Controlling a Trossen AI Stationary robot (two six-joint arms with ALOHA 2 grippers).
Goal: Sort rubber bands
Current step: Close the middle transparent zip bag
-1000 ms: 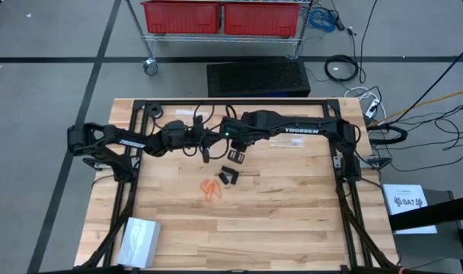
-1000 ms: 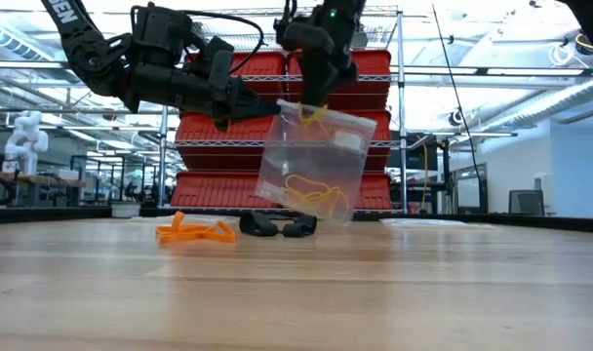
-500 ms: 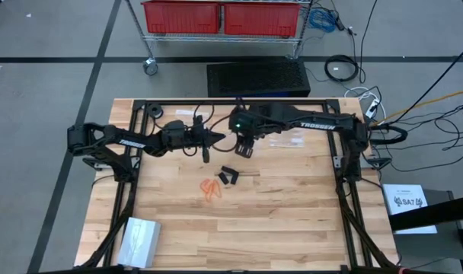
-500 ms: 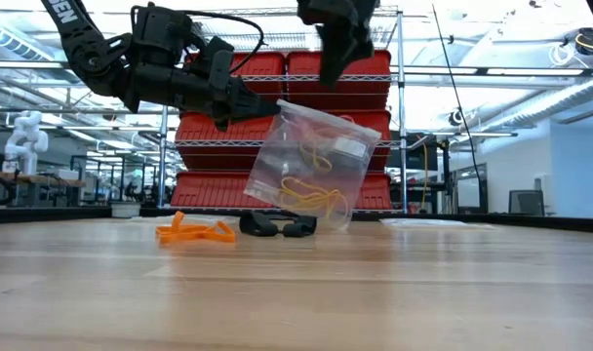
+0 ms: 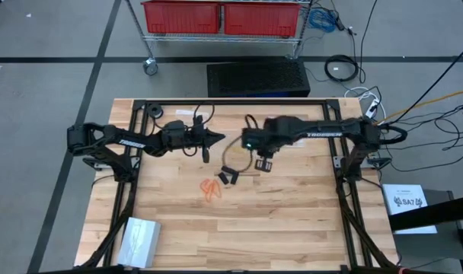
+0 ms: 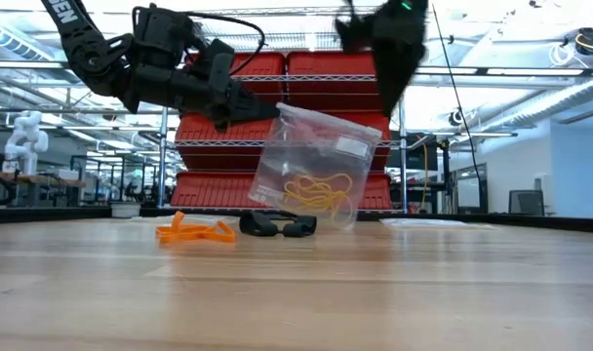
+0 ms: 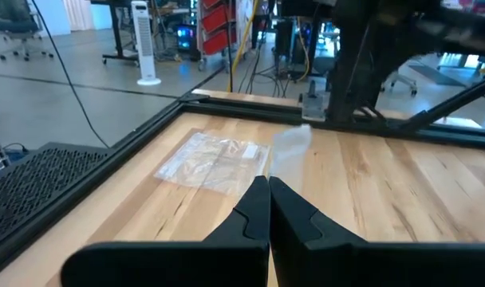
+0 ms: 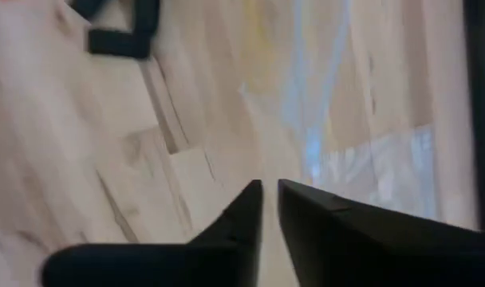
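My left gripper [image 6: 274, 109] is shut on a clear plastic bag [image 6: 311, 161] that hangs above the table's middle. Pale yellow rubber bands [image 6: 316, 193] lie in the bag's bottom. My right gripper [image 6: 389, 96] points down, above and to the right of the bag. Its fingers [image 8: 268, 203] are all but together, with nothing between them. A heap of orange rubber bands [image 6: 194, 231] and some black ones [image 6: 277, 226] lie on the wood below and left of the bag. They also show from above: the orange rubber bands [image 5: 209, 188], the black ones [image 5: 230, 176]. My left gripper pinches the bag's upper left corner [image 6: 281, 108] between its two fingers, reaching in level from the table's left. The bag hangs below the fingertips, tilted. Its lower edge [image 6: 326, 222] is close over the table; I cannot tell whether it touches.
More clear bags lie flat on the table: one beyond the left fingers [image 7: 214, 159] and a stack at the near left corner [image 5: 140, 240]. A black frame [image 5: 239, 103] runs round the table. Bare wood [image 5: 292, 221] fills the near right part.
My right gripper held a yellow rubber band over the bag's mouth, then opened, and the band dropped in with the others. The gripper then went level toward the table's right edge and shut. The bag swung a little. My left gripper stayed shut on it.
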